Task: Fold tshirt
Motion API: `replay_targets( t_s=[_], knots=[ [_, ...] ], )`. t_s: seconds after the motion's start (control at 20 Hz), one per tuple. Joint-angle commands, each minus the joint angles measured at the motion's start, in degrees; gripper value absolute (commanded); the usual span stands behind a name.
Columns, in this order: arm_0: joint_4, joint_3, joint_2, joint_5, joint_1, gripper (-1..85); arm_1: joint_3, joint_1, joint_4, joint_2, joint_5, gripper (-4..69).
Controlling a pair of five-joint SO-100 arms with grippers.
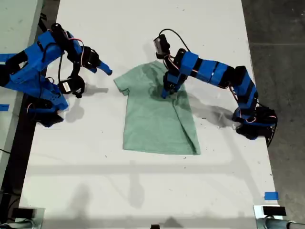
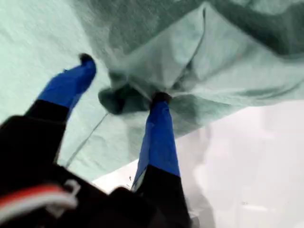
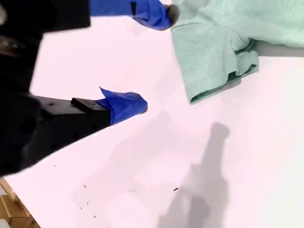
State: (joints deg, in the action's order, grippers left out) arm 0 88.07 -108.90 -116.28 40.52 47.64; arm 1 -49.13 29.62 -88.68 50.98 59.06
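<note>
One white table (image 1: 143, 28) is seen, with one tshirt (image 1: 155, 117) lying near its middle and two blue arms at work on it. The tshirt is spread mostly flat, one long side folded in over the body, one sleeve (image 1: 123, 83) still sticking out toward the exterior view's left. Bare tabletop is left all round the tshirt, widest on the side nearer the camera. From the exterior view's right, an arm is stretched over the tshirt and bent down onto its neck end; there my first gripper (image 1: 165, 91) is planted, and in the first wrist view its fingers (image 2: 159, 130) are parted, a bunched fold of cloth lying between them. My second gripper (image 3: 152, 57) is held beside the outstretched sleeve, just clear of it, fingers spread and holding nothing.
</note>
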Motion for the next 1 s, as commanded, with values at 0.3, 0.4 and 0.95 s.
replay_targets(
  t_s=[0.3,0.4,0.95],
  knots=[
    [-1.4,0.9,-0.4,-0.3,0.6,25.2,-7.6,7.6,-6.7,37.2,4.7,26.8],
    [-1.3,2.5,2.6,0.5,1.0,25.8,-14.5,9.0,-6.7,43.2,5.0,25.8],
    [-6.9,23.5,35.3,6.8,3.7,28.6,-22.0,7.8,-6.1,47.1,4.3,21.0]
  ],
)
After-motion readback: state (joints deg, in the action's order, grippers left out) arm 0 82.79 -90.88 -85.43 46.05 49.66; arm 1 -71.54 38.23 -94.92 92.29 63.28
